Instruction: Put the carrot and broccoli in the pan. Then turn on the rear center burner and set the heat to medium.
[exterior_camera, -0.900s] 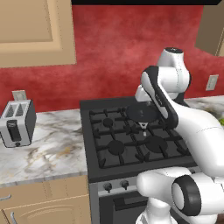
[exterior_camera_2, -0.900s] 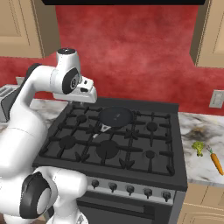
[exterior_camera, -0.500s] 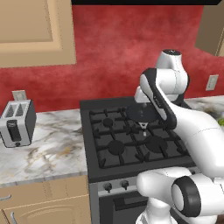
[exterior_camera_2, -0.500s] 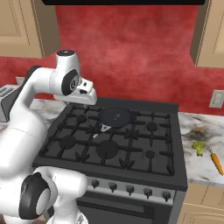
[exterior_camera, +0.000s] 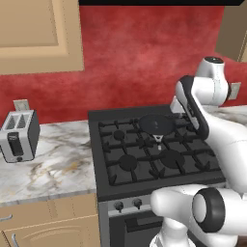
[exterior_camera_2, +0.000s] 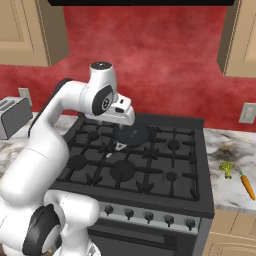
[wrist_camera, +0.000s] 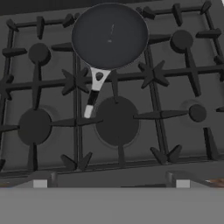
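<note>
Hand view looks down on the stove from above, with my gripper (wrist_camera: 111, 186) at the bottom edge, its two fingertips (wrist_camera: 40, 183) set wide apart and nothing between them. Beyond them lies the pan (wrist_camera: 109, 36), round and dark, sitting on the rear center burner (wrist_camera: 114, 83), whose grate prongs stick out from under it. The pan's short handle points back toward me and ends in a pale tip over the grate, just short of the front middle burner (wrist_camera: 116, 121). The pan is bare inside.

From the right base view, my arm (exterior_camera_2: 60, 125) arches over the left part of the stove (exterior_camera_2: 145, 165), and the hand hangs above the pan. Well off to the right, on the marble counter (exterior_camera_2: 225, 175) beside the stove, the broccoli (exterior_camera_2: 227, 168) and the carrot (exterior_camera_2: 247, 183) lie just beside each other, the carrot nearer the counter's front edge.

On the left counter stands a toaster (exterior_camera: 18, 135), well apart from the stove.
</note>
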Robot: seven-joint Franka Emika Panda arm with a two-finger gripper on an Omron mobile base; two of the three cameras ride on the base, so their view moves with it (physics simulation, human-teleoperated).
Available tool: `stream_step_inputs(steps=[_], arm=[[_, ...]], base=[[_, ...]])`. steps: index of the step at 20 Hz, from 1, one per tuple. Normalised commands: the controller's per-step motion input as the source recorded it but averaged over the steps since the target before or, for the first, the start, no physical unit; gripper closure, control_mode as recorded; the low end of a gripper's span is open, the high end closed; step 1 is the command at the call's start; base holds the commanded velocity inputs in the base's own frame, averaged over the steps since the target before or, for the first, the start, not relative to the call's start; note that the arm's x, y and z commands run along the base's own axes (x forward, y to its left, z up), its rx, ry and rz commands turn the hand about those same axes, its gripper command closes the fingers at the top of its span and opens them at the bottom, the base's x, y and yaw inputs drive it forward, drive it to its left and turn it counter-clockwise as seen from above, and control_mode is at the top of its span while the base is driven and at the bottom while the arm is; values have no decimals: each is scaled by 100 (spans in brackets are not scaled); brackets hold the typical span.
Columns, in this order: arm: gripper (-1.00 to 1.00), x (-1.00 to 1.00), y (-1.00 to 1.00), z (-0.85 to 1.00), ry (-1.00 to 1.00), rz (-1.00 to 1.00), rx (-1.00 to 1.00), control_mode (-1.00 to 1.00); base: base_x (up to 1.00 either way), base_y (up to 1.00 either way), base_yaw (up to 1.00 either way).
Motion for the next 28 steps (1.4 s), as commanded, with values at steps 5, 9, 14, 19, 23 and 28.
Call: stream_step_inputs(steps=[5,9,14,19,23,28], arm=[[-100,0,-100,0,0,-2,0,-100],[-100,0,-100,-1,0,-1,0,-100],[-100,0,-100,-16,0,0,0,-100],[-100,0,-86,-35,0,0,0,-100],[-100,0,-49,-43,1,0,-1,-100],[-100,0,-16,-33,4,0,-3,-100]], base=[[0,0,0],[0,0,0],[0,0,0],[0,0,0],[0,0,0],[0,0,0]])
